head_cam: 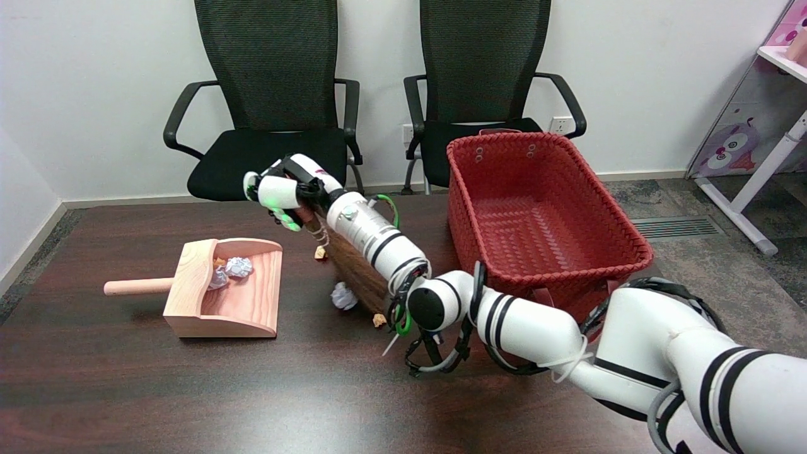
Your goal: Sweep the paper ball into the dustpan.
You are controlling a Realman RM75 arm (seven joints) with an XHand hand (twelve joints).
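- I see a crumpled white paper ball [343,296] lying on the dark table, touching the bristles of a small brown broom [353,274] just to its right.
- The wooden dustpan [252,302] sits flat, well to the ball's left, its mouth facing the ball, its round handle pointing left, paper scraps inside.

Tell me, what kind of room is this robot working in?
Probably an office or meeting room: two black mesh office chairs stand behind a dark wooden table, with a plain white wall and a wall socket behind.

Red woven basket [542,214], white paper ball [343,295]
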